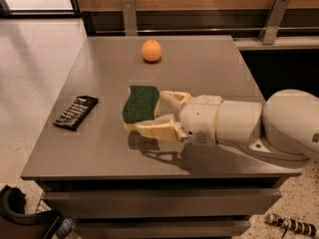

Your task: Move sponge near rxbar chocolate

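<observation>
While the sponge [141,103] is held just above the table [214,63], green scouring face up and pale foam showing along its near edge, a shadow is cast on the surface below it; it is judged lifted, not resting. Position noted: about mid-table, toward the front. Its long axis is set roughly front to back.

The rxbar chocolate [76,112] is seen lying flat near the table's left edge in the camera view, apart from the sponge, with bare tabletop between them. Its long axis runs on a diagonal, near-left to far-right. The coming move is therefore judged to be a short sideways carry toward the left of view, then a lowering beside the bar.

The gripper [149,111] is found at mid-table, on an arm entering from the right of view. Its two fingers are clamped on the sponge, one at the far right side and one at the near end.

An orange [151,50] is noted further back, well off that path.
</observation>
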`<state>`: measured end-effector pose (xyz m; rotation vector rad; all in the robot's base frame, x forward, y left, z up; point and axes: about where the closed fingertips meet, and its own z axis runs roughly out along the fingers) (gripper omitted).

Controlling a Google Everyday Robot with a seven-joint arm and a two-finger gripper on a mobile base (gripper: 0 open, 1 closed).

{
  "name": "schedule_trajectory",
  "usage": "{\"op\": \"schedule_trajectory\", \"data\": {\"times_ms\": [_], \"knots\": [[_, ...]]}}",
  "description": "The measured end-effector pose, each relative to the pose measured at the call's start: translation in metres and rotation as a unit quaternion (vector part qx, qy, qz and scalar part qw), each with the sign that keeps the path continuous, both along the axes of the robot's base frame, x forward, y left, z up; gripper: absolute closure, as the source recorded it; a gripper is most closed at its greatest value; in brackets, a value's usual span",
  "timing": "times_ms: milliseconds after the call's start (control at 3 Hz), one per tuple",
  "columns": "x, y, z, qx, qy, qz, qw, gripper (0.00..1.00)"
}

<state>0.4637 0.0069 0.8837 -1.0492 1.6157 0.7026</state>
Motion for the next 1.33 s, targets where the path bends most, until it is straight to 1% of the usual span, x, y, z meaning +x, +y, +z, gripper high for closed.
{"op": "schedule_trajectory", "data": {"times_ms": [333,667,1000,1333], "knots": [[-0.007,0.043,-0.008,0.013,0.000,0.040,0.9991,1.00],[0.001,0.079,-0.025,0.020,0.005,0.059,0.9981,1.00],[0.000,0.081,-0.024,0.019,0.004,0.060,0.9980,0.79],[-0.001,0.083,-0.023,0.018,0.004,0.062,0.9979,0.56]]}}
